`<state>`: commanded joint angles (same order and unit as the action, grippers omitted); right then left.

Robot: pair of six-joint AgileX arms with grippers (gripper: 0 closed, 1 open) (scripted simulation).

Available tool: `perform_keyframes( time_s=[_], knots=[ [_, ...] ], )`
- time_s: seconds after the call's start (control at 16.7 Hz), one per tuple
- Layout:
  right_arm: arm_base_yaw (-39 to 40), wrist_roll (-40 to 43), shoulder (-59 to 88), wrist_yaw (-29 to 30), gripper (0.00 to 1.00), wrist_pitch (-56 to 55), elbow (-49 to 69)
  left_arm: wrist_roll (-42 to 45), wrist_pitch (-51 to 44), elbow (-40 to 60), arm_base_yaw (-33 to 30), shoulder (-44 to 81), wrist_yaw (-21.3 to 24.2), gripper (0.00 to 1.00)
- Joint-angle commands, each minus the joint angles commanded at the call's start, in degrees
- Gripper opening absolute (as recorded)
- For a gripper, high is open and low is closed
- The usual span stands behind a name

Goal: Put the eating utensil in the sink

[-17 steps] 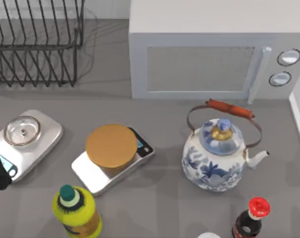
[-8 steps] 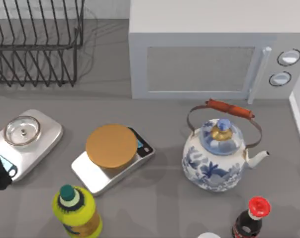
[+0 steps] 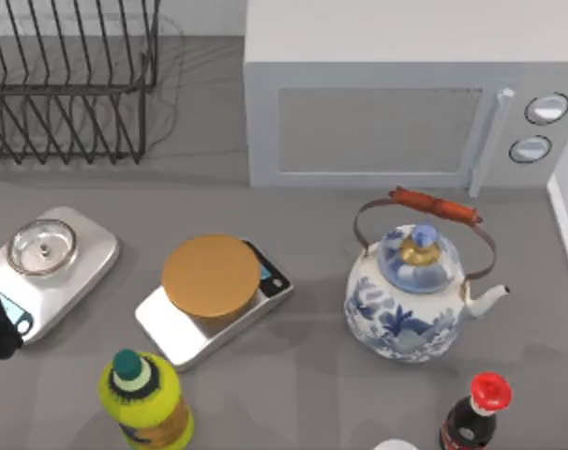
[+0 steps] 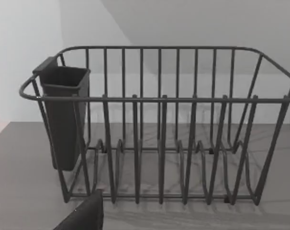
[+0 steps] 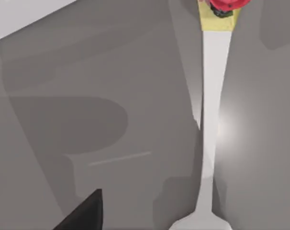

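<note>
The eating utensil (image 5: 211, 120), a pale long-handled piece, lies flat on the bench (image 5: 111, 72) below the right wrist camera, its handle end beside a red-capped bottle (image 5: 224, 5). I cannot tell whether the right gripper is released or clenched. To grasp well, I judge it should drop over the narrow handle with its fingers straddling it crosswise.

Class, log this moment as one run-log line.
fork: flat on counter, ungrasped | right gripper: above fork | left arm: near dish rack | sink: unseen
</note>
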<state>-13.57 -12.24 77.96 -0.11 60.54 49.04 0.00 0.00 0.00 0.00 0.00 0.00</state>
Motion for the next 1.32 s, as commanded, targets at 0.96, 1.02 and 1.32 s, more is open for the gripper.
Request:
perform_keyframes(
  time_s=[0.96, 1.02, 1.32],
  knots=[
    [0.22, -0.49, 11.77, -0.01, 1.0, -25.04, -13.01, 0.0, 0.0, 0.0, 0.0, 0.0, 0.0, 1.0],
    [0.24, -0.51, 12.58, -0.01, 1.0, -26.43, -13.85, 0.0, 0.0, 0.0, 0.0, 0.0, 0.0, 1.0],
    [0.25, -0.53, 13.14, -0.01, 1.0, -27.42, -14.49, 0.0, 0.0, 0.0, 0.0, 0.0, 0.0, 1.0]
  ],
)
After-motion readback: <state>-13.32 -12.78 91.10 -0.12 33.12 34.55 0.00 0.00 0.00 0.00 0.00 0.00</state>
